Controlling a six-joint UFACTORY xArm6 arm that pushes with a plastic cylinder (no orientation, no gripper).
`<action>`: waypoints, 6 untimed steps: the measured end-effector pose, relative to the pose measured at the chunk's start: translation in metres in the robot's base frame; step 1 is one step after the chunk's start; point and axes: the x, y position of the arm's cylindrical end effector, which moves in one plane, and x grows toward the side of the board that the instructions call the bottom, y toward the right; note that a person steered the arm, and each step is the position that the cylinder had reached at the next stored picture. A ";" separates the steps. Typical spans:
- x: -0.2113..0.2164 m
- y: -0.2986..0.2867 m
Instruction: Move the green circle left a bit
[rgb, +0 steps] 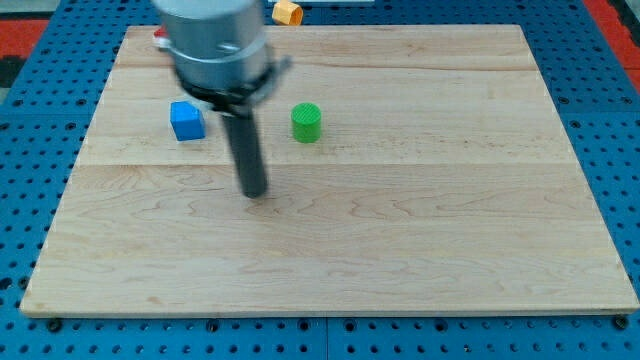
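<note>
The green circle is a short green cylinder standing on the wooden board, a little above the board's middle height and left of its centre. My tip rests on the board below and to the left of the green circle, apart from it. A blue cube sits to the left of the rod, level with the green circle.
An orange block lies at the board's top edge, right of the arm's body. A bit of a red block shows at the top left, mostly hidden by the arm. Blue pegboard surrounds the board.
</note>
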 end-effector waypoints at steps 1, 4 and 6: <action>0.017 0.074; -0.058 0.032; -0.056 -0.044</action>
